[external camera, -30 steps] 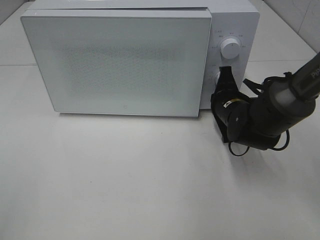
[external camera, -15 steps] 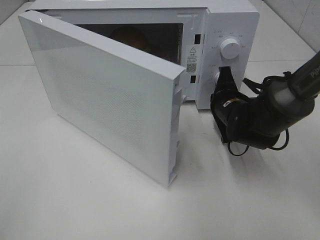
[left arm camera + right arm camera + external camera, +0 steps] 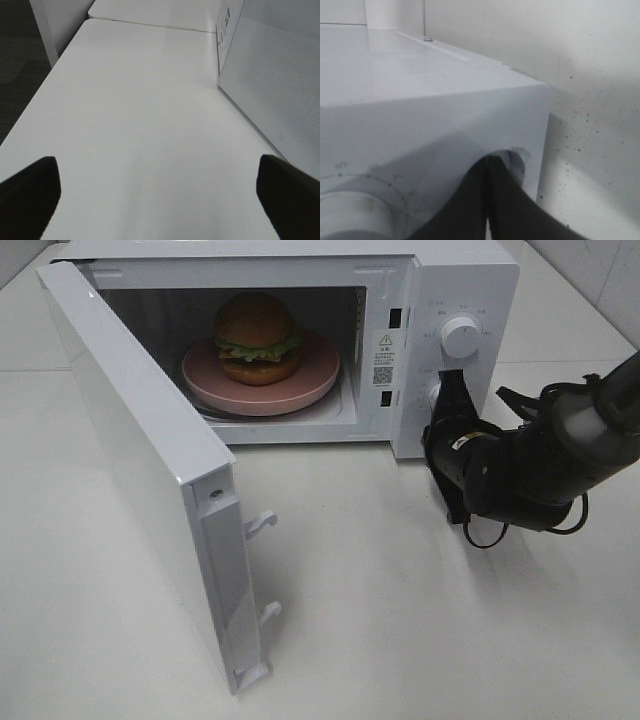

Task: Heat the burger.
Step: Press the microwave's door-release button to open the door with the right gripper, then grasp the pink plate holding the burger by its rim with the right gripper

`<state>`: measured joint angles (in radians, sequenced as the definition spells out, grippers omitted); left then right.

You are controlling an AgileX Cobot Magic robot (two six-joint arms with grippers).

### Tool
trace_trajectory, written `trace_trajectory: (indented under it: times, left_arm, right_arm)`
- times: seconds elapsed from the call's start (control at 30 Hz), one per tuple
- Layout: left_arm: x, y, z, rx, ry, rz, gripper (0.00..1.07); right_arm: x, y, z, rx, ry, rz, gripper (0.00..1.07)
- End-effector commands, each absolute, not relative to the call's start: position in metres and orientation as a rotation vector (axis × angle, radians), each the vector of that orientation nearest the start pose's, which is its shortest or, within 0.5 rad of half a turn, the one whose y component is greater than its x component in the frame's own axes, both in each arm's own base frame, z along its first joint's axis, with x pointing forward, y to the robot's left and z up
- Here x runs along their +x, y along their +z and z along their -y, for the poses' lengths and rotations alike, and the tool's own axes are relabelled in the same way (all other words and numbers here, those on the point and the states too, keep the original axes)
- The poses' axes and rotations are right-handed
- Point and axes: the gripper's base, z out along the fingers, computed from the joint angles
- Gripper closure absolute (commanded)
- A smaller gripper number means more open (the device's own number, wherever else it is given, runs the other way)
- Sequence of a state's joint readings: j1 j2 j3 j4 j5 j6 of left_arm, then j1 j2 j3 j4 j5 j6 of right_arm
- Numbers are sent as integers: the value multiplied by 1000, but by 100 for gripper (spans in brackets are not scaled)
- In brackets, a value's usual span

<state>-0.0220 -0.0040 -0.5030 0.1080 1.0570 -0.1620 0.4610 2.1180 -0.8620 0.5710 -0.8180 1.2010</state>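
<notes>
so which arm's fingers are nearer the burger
Right. The right fingers are shut at the control panel beside the burger; the left fingers are outside the open door.

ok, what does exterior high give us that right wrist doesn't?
Only exterior high: the burger on the pink plate inside the microwave, with the door swung wide open. Only right wrist: a close look at the shut fingertips meeting the lower knob, plus a screw on the microwave's right side. Both: the microwave's white control side and the right end effector at that knob.
</notes>
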Motion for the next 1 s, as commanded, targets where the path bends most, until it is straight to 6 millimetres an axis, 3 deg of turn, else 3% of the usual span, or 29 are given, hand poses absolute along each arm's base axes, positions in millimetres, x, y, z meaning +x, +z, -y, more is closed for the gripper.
trace_trajectory:
  times: [0.03,0.33,0.5,0.57,0.67,0.73,0.83,1.0]
  left_arm:
    - [-8,280,-8,-141,-1,-1990,6]
    - [-8,280,-8,-141,-1,-1990,6]
    - [-8,280,-8,-141,-1,-1990,6]
    - [-8,280,-8,-141,-1,-1990,6]
    - [-8,280,-8,-141,-1,-1990,6]
    - [-8,280,-8,-141,-1,-1990,6]
    - [-8,280,-8,-141,-1,-1990,6]
    - [-8,280,-8,-141,-1,-1990,6]
  right_arm:
    - [362,124,-135,1176,1042,-1454,107]
    - [345,122,-136,1136,1025,-1622,107]
    - [329,123,-133,1099,1013,-1707,107]
    - [313,120,-130,1110,970,-1816,107]
    - [308,120,-129,1110,958,-1846,107]
    - [293,123,-126,1070,916,-1956,107]
    - [288,123,-125,1048,901,-1990,107]
    - [269,143,-123,853,838,-2136,107]
